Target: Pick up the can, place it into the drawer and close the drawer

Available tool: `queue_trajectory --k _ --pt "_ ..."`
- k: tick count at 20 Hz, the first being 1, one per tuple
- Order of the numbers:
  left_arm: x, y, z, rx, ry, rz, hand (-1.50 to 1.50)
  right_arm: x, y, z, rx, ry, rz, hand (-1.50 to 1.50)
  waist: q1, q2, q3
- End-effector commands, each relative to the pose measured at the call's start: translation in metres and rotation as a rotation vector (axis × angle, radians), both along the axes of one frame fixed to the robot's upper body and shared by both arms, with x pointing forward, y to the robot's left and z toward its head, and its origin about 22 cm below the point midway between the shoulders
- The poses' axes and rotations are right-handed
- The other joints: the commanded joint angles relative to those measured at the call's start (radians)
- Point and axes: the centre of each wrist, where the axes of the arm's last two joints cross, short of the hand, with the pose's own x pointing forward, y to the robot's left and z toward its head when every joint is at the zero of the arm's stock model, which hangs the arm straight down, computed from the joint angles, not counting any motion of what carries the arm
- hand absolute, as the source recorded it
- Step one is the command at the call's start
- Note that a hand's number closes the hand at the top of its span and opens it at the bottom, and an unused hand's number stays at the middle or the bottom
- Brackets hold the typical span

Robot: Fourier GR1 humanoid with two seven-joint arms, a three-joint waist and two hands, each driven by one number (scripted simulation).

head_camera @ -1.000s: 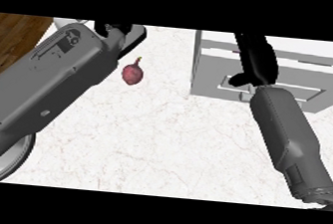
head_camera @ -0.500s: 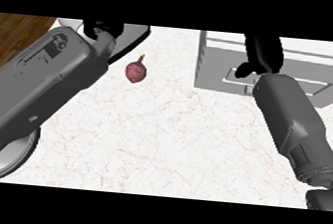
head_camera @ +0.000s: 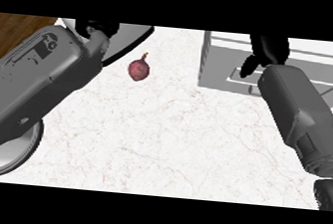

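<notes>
No can shows anywhere in the head view. The light grey drawer [head_camera: 225,64] is shut at the upper right of the white marble counter [head_camera: 174,139]. My right hand [head_camera: 269,49] is in front of the drawer's face, its far part cut off by the upper edge, and the right forearm [head_camera: 302,116] covers part of the drawer. My left hand [head_camera: 97,28] shows only as a black patch at the top left, mostly hidden behind the broad left forearm [head_camera: 38,88].
A small dark red vegetable with a stem [head_camera: 138,69] lies on the counter between the arms. A pale plate [head_camera: 132,37] sits behind the left hand, and another round plate [head_camera: 6,162] pokes out at the lower left. Brown wood [head_camera: 6,35] borders the counter's left.
My right hand has moved farther away and slightly to the right in front of the drawer. The left forearm has shifted a little to the left.
</notes>
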Motion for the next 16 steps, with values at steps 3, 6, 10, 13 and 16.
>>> queue_trajectory --k 3,6,10,13,16 --pt "-0.003 0.002 0.003 -0.009 0.008 -0.009 -1.50 0.015 0.021 0.050 0.123 -0.007 0.105 -1.50 0.019 -0.005 -0.005" --pt "-0.007 0.000 0.001 0.000 -0.002 -0.014 -1.50 0.012 0.025 0.036 0.365 0.040 0.133 -1.50 0.018 -0.008 -0.002" --pt "-0.010 0.002 0.003 -0.006 0.007 -0.022 -1.50 0.011 0.032 0.032 0.621 0.067 0.177 -1.50 0.016 -0.013 -0.001" --pt "-0.013 0.008 -0.005 -0.003 0.024 -0.020 -1.50 0.010 0.018 0.026 0.715 0.065 0.186 -1.50 0.009 -0.012 -0.004" --pt "-0.016 0.009 -0.002 -0.001 0.008 -0.027 -1.50 0.014 0.017 0.040 0.737 0.066 0.207 -1.50 0.020 -0.008 -0.005"
